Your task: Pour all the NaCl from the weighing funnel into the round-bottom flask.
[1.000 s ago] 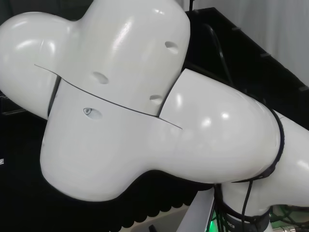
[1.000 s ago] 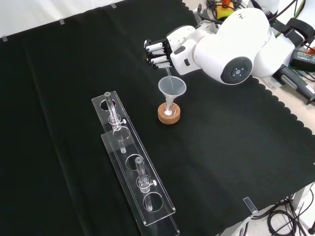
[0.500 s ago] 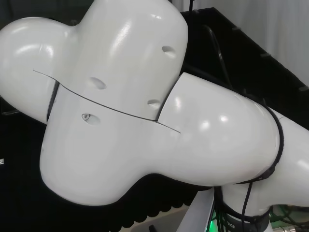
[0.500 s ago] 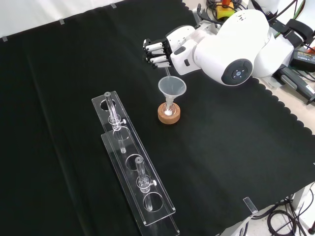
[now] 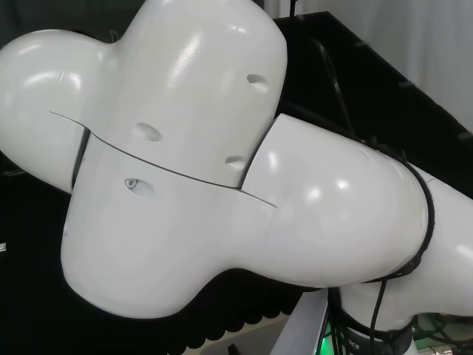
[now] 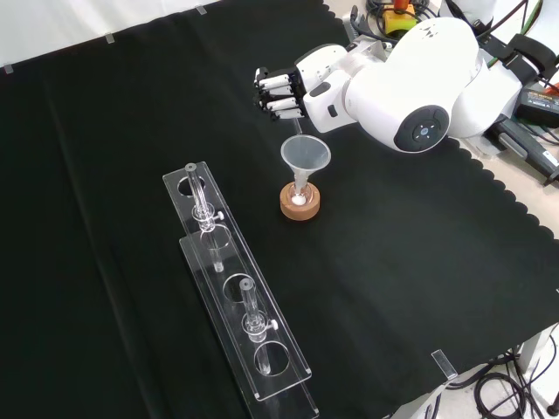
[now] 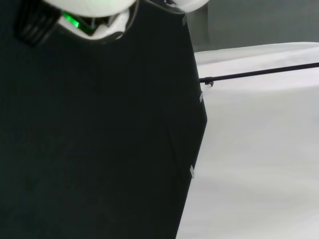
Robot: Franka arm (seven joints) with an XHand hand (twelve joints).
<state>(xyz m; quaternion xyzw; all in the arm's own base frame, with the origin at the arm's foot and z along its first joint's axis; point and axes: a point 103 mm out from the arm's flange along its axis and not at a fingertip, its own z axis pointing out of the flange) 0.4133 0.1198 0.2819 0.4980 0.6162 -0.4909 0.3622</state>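
While the arm's big white link (image 6: 419, 78) with its round grey cap leans in from the top right of the front view, the hand (image 6: 281, 94) hangs above the middle of the table (image 6: 419, 262), its black and white fingers (image 6: 272, 84) curled inward. A thin clear stem comes down out of those curled fingers and ends just over the wide mouth of a clear funnel (image 6: 306, 157); this stem looks like the spout of the weighing funnel (image 6: 296, 127), though the glass is too faint to make out its body inside the hand.

The clear funnel sits upright in the neck of the round-bottom flask (image 6: 300, 197), which rests on a cork ring (image 6: 300, 207) directly below the hand. A small white patch shows at the bottom of the flask, inside the ring.

To the left of the flask in the front view, well apart from it, one long clear rack stands, its top plate above a base plate, running from upper left to lower right. The rack has round holes, and two clear glass pieces, each with a small side tap, stand in it: one (image 6: 203, 202) toward the far end, one (image 6: 251, 314) toward the near end.

In the head view the arm's white links (image 5: 192, 170) stand before the table. The wrist view looks across black cloth (image 7: 89, 139) to its edge, with a pale surface beyond.
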